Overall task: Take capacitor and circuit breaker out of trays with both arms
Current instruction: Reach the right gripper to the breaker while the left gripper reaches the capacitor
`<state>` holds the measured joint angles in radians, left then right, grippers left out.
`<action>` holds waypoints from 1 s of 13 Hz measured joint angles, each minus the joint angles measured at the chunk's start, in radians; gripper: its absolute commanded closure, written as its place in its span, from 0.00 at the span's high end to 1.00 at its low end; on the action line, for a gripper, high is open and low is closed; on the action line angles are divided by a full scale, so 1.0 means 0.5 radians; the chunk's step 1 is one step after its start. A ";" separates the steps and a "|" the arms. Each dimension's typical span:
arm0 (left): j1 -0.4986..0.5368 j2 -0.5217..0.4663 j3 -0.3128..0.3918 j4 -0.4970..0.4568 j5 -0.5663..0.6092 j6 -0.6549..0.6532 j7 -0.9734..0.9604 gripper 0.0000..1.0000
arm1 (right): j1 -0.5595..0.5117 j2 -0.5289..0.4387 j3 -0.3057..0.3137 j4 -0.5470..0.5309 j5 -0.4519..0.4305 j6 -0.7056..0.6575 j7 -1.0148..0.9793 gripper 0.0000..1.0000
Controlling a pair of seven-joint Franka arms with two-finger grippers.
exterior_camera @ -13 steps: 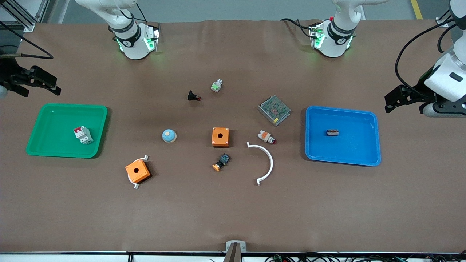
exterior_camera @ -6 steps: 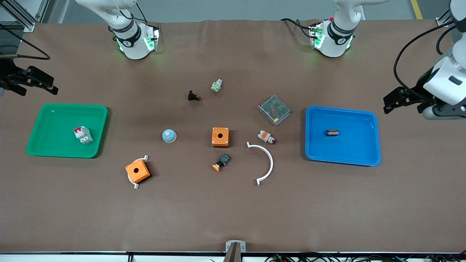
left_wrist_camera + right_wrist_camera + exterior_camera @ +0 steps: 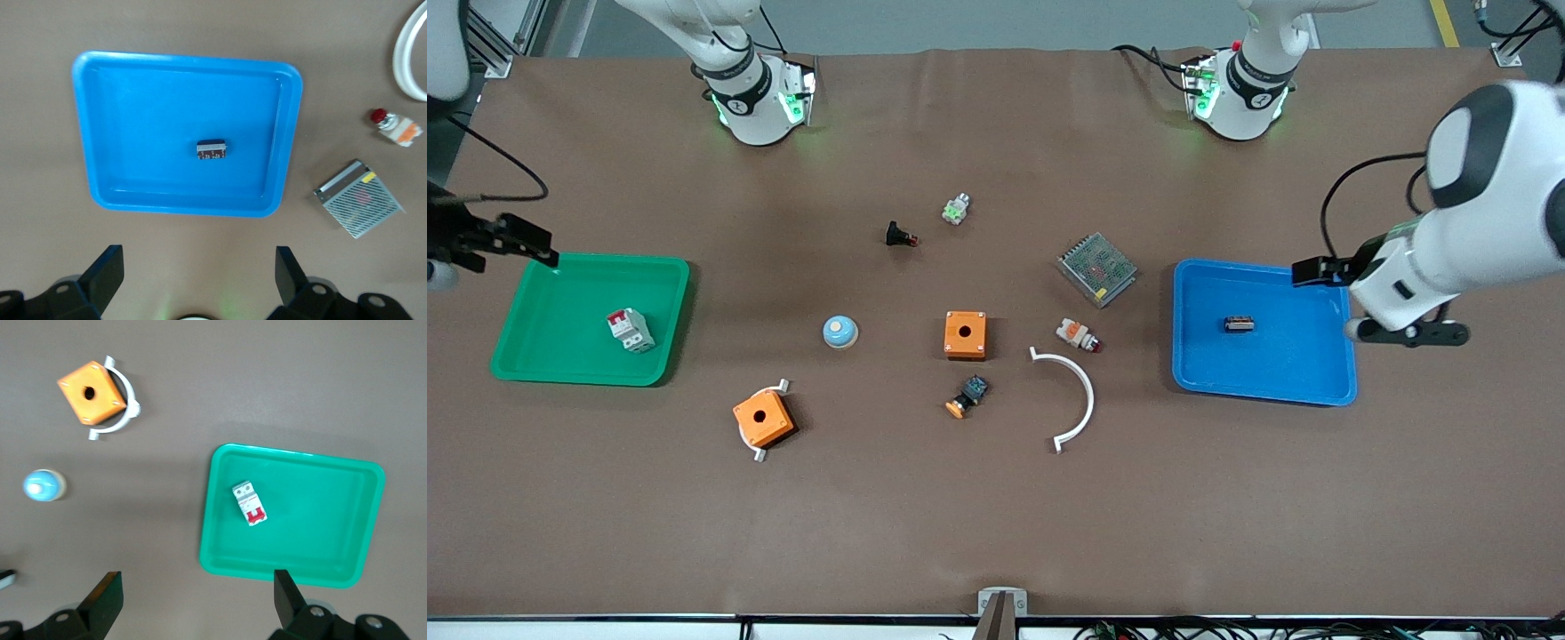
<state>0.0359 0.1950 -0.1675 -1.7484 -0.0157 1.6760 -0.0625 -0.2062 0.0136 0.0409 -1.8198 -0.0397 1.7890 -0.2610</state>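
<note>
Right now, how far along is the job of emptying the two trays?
Nothing is out yet. The capacitor lies in the blue tray and the circuit breaker in the green tray. The left gripper hangs open over the blue tray's edge, the right gripper open over the green tray's corner. Both grasps and lifts remain.

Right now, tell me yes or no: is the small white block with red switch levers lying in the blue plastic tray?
No, the white circuit breaker with red levers lies in the green tray; the blue tray holds only a small dark capacitor.
</note>
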 measured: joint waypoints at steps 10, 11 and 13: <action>-0.054 0.440 -0.007 -0.782 0.073 1.211 0.060 1.00 | -0.182 0.475 0.008 -0.444 -0.063 0.842 -0.528 0.96; -0.055 0.505 -0.007 -0.781 0.100 1.265 0.060 1.00 | -0.183 0.488 0.007 -0.485 -0.100 0.901 -0.565 0.96; -0.053 0.572 -0.007 -0.776 0.178 1.300 0.060 0.86 | -0.183 0.521 0.007 -0.510 -0.160 0.957 -0.601 0.96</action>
<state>0.0096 0.4809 -0.1711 -2.1362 0.0731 2.3261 -0.0326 -0.2975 0.2743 0.0445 -2.0747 -0.1198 2.2676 -0.5614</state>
